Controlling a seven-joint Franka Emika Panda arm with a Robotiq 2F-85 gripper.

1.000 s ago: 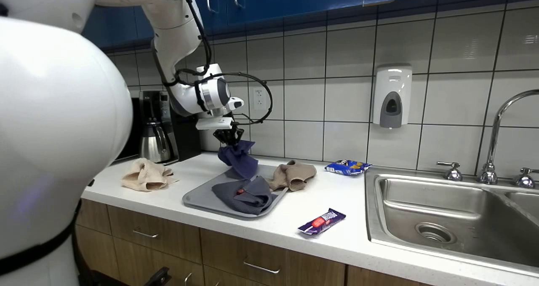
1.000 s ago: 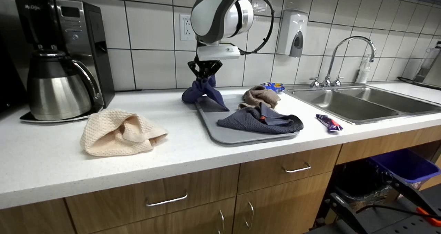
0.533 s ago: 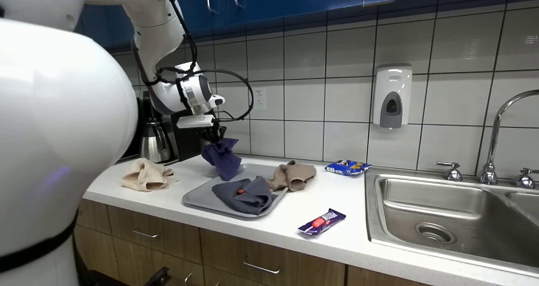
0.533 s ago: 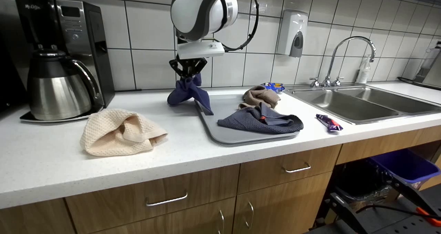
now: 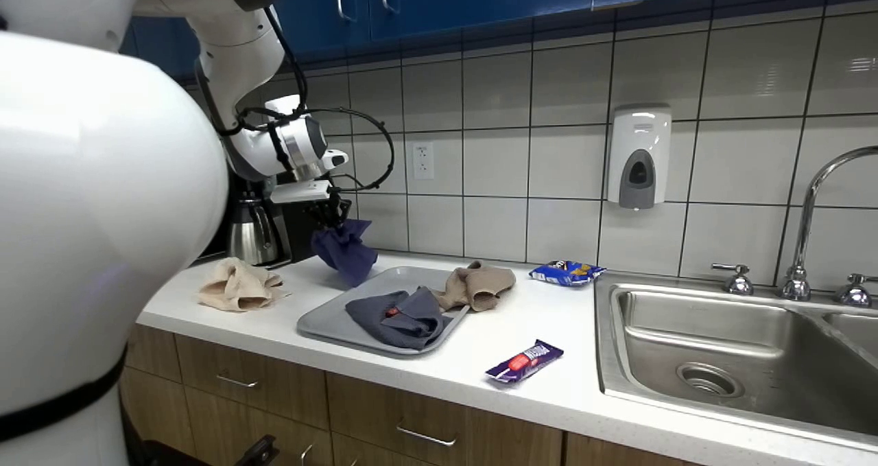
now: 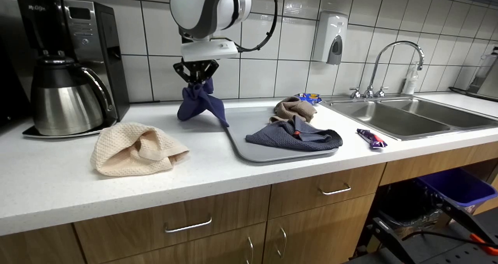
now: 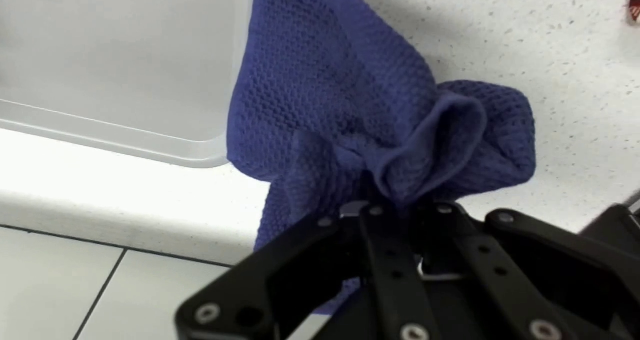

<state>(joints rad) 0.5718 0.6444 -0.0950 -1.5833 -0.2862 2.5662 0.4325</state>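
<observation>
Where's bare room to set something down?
The counter is bare between beige cloth and tray, and between brown cloth, purple wrapper and sink. Crowded: the tray's sink side, with gray cloth; its back corner, by the hanging blue cloth.

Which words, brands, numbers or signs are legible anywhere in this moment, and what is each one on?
"Mr. Coffee": on the coffee machine, slightly blurred.
Purple wrapper on the counter: lettering too blurred to read.
Blue packet: print too small to read.
Wall dispenser: faint mark near its top, too small to read.
Blue cloth in the gripper: no lettering shows.
</observation>
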